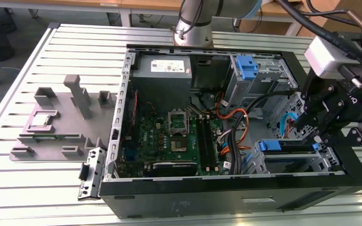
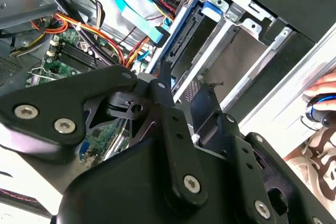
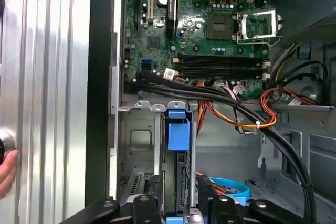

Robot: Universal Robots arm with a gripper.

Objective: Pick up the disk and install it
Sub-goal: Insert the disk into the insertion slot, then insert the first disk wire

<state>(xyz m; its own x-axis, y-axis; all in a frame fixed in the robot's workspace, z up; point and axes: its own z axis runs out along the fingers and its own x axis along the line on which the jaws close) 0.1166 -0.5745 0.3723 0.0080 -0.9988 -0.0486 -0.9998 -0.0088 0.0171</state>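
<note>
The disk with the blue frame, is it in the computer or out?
In. The disk stands on edge in the metal bay inside the case.

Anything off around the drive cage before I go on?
Nothing looks damaged or spilled. The disk stands upright in its cage, with the pincer right at it. One oddity: a person's hand on the table beside the case.

The disk (image 3: 177,129) wears a glossy blue plastic carrier. The case (image 1: 231,197) is matt black — its cage (image 3: 136,140) bare grey steel. The table (image 1: 74,42), nine o'clock in the exterior view, is ribbed satin metal.
</note>
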